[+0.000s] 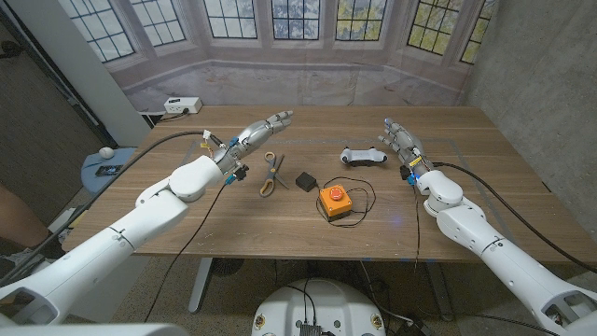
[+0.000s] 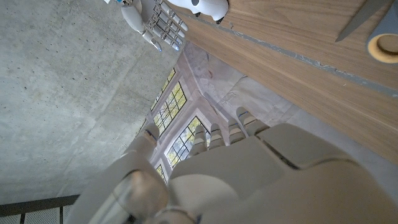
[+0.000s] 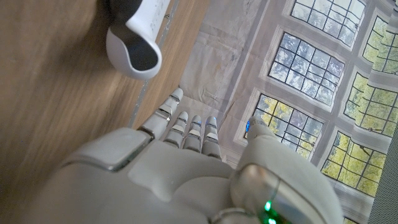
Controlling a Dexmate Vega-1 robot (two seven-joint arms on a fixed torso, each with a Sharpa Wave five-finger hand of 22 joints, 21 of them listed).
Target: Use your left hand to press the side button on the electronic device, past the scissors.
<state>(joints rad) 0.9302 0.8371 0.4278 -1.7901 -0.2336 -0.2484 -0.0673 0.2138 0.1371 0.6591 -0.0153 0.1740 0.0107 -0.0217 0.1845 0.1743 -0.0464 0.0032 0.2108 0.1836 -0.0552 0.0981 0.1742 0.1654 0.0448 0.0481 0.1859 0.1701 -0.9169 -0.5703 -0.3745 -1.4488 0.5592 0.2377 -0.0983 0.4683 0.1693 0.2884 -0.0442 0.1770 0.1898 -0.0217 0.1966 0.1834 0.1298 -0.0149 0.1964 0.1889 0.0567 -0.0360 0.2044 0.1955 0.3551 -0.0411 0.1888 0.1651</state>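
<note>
The white and black electronic device (image 1: 362,156) lies on the wooden table (image 1: 485,187) right of centre. Scissors (image 1: 271,173) with tan handles lie left of it. My left hand (image 1: 252,137) hovers above the table left of the scissors, holding nothing, its fingers straight and pointing toward the far right. My right hand (image 1: 399,140) stands just right of the device, fingers stretched out, empty. The left wrist view shows my left hand (image 2: 236,174), the device (image 2: 202,6), the right hand (image 2: 152,22) and the scissors (image 2: 373,31). In the right wrist view the device (image 3: 138,37) lies beyond my right hand (image 3: 186,168).
An orange box with a red button (image 1: 333,202) sits near the table's middle, joined by a thin cable to a small black box (image 1: 306,180). A white power strip (image 1: 182,105) lies at the back left corner. A blue stool (image 1: 107,163) stands left of the table.
</note>
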